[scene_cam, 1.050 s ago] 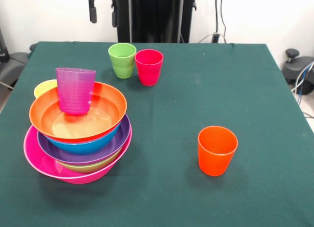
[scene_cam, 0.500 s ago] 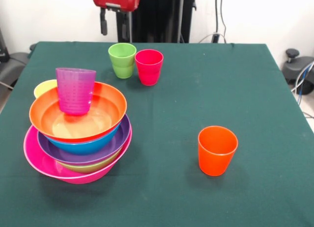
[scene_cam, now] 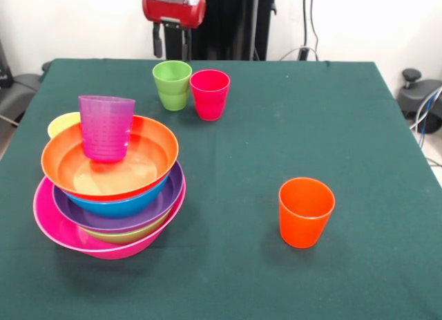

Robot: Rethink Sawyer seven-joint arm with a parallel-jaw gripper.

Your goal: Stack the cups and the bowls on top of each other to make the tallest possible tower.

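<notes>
The tower stands at the left: a pink bowl (scene_cam: 103, 245) at the bottom, then a sliver of green bowl (scene_cam: 128, 235), a purple bowl (scene_cam: 168, 194), a blue bowl (scene_cam: 124, 206) and an orange bowl (scene_cam: 155, 144) on top. A purple cup (scene_cam: 106, 126) stands upright inside the orange bowl. Behind the pile peeks a yellow cup (scene_cam: 61, 123), mostly hidden. A green cup (scene_cam: 172, 85) and a red cup (scene_cam: 209, 94) stand side by side at the far middle. An orange cup (scene_cam: 305, 211) stands alone at the right. My gripper (scene_cam: 172, 47) hangs open and empty just behind the green cup.
The dark green cloth-covered table (scene_cam: 290, 126) fills the view. Cables and a black object (scene_cam: 423, 99) lie off its right edge, and a dark chair part (scene_cam: 17, 88) shows off its left edge.
My gripper has moved right and lower, from the top edge to just behind the green cup. The cups and bowls have not moved.
</notes>
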